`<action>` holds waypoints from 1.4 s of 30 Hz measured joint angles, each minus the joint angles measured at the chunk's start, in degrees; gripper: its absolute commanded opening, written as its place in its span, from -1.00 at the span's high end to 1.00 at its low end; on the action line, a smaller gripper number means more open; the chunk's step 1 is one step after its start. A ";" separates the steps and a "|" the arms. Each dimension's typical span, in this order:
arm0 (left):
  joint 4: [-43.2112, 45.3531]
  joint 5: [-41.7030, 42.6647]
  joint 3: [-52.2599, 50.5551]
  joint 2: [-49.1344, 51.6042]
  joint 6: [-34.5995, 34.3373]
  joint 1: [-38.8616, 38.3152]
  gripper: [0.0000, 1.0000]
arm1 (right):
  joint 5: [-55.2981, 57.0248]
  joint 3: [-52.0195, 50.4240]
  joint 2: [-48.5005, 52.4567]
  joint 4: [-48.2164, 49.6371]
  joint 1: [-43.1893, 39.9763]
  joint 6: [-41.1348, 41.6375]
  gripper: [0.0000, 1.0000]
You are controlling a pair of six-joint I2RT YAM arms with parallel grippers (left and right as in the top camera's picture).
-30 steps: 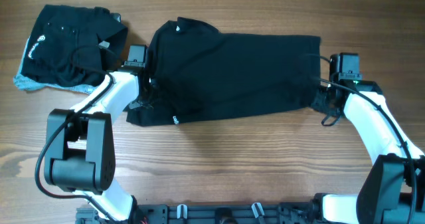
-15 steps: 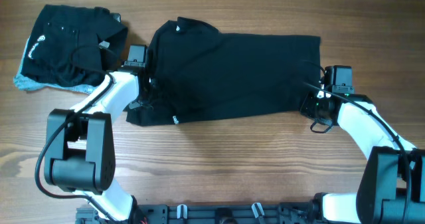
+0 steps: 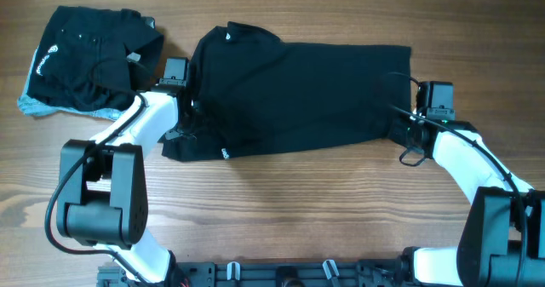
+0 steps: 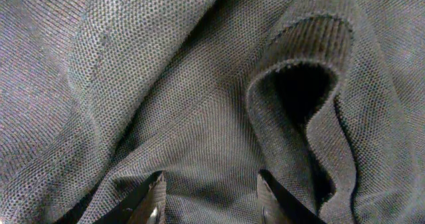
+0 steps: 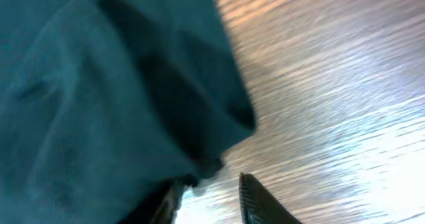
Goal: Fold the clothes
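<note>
Shirt point(image 3: 298, 95) of black cloth lies spread flat across the far half of the counter point(image 3: 298, 210), near its middle. A second shirt point(image 3: 89, 57) sits bunched at the far left corner. The left hand point(image 4: 211, 191) rests released on the spread shirt's left edge, fingers apart over creased cloth. The right hand point(image 5: 211, 187) is released at its right edge, bare wood showing between the fingers.

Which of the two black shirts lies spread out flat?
The shirt in the middle, reaching from the left gripper to the right gripper. The other shirt sits bunched up at the far left.
</note>
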 measured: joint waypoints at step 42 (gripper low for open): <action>0.00 0.02 0.00 0.00 -0.02 0.00 0.11 | 17.44 4.98 0.00 10.64 0.22 -23.19 0.91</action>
